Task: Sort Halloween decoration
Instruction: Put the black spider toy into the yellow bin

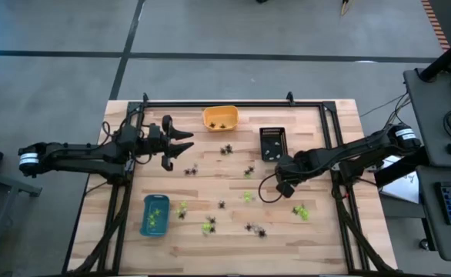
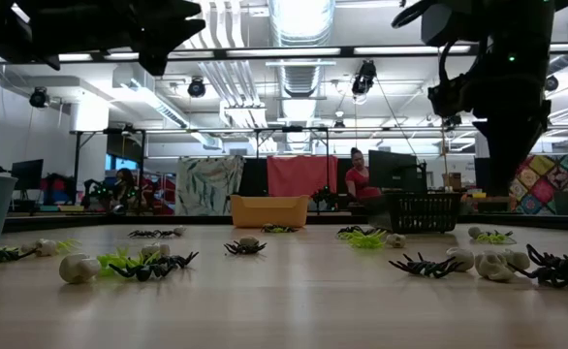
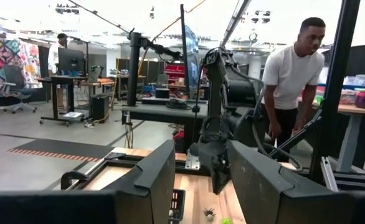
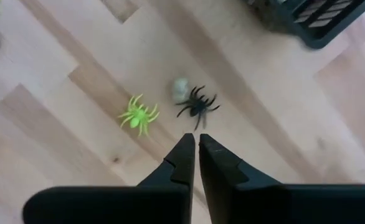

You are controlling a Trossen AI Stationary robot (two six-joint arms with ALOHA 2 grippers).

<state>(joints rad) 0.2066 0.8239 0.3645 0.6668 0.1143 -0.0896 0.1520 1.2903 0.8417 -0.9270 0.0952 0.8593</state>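
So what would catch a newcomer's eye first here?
Probably the scatter of tiny green, black and whitish trinkets across the wooden table, ringed by an orange tray, black tray and blue tray. Next, the right gripper, nearly shut, above a black spider.

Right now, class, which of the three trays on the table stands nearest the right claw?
The black tray, just beyond the right claw. The orange tray sits farther along the table's far edge, and the blue tray lies across the table near the front left.
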